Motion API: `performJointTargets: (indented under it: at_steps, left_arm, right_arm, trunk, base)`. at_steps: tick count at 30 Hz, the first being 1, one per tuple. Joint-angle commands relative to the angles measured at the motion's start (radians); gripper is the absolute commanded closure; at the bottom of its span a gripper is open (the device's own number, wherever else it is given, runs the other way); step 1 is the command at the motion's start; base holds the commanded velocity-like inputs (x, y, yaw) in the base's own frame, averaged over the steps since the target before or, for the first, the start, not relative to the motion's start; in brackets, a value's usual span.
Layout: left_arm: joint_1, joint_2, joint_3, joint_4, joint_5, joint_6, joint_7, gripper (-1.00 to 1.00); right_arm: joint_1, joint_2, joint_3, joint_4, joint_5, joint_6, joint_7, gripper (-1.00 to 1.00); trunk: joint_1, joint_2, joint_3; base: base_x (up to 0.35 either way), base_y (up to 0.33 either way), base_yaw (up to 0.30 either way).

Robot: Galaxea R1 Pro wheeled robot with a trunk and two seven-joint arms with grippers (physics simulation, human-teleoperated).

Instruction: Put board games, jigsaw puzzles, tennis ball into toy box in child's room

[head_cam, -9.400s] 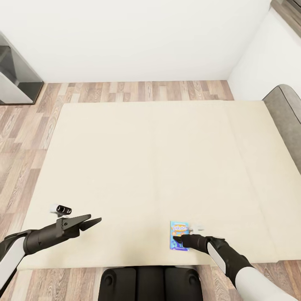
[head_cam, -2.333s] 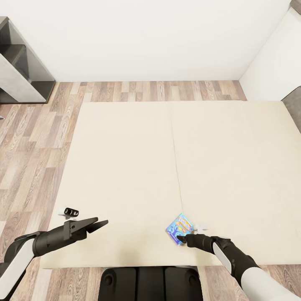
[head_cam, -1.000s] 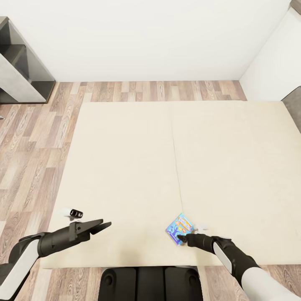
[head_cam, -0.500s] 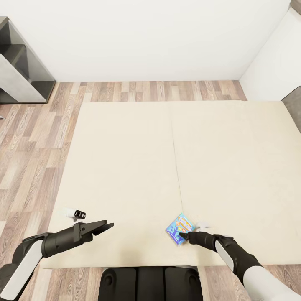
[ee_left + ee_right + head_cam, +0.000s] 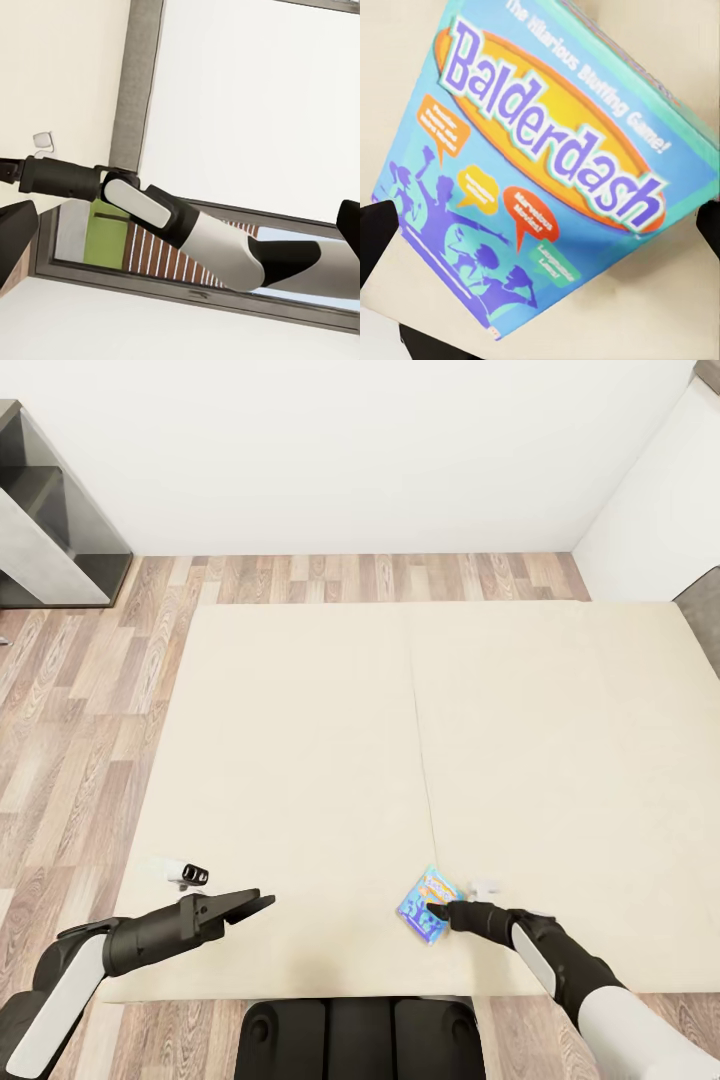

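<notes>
- Board game, head view: small blue box with an orange oval on the lid, held up tilted in the right gripper just above the bed, near the mattress edge closest to the robot and across the line of the mattress seam. It is turned at an angle to that edge.
- Right gripper, head view: its dark tip reaches in from the right over the middle of the box, overlapping it. Cannot tell how wide the fingers are, but they have hold of the box.
- Left gripper, head view: over the same near edge of the bed, well apart from the box, fingers wide apart and pointing toward the box, nothing between them.
- Wood floor lies beyond the bed on the robot's left; a grey shelf unit stands on it against the white wall.
- Left wrist view: the right arm, white and black, crosses the frame. Dark finger edges at both frame sides, wide apart, nothing held.
- Right wrist view: the board game lid reads "Balderdash", purple letters on an orange oval, with purple figures below. The beige mattress is under it. Dark finger tips at both frame sides flank the box, holding it.
</notes>
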Motion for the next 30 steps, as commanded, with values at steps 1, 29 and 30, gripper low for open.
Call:
performJointTargets:
  at_steps: [1, 29, 30]
  left_arm:
    - [-0.001, 0.001, -0.001, 0.000, 0.002, 0.004, -0.001, -1.00]
    - [0.000, 0.002, 0.000, 0.000, 0.001, 0.004, -0.003, -1.00]
    - [0.000, 0.002, 0.000, 0.000, 0.001, 0.004, -0.002, -1.00]
  right_arm:
    - [-0.001, 0.000, 0.005, -0.001, -0.008, 0.005, -0.003, -1.00]
    - [-0.003, 0.019, 0.006, -0.054, -0.010, 0.009, -0.003, -1.00]
    - [-0.003, 0.022, 0.006, -0.055, -0.010, 0.009, -0.004, -1.00]
  trunk:
    - [0.001, -0.001, -0.001]
    - [0.001, -0.001, -0.001]
    - [0.001, -0.001, -0.001]
  base:
    - [0.000, 0.000, 0.000]
    - [0.000, 0.000, 0.000]
    - [0.000, 0.000, 0.000]
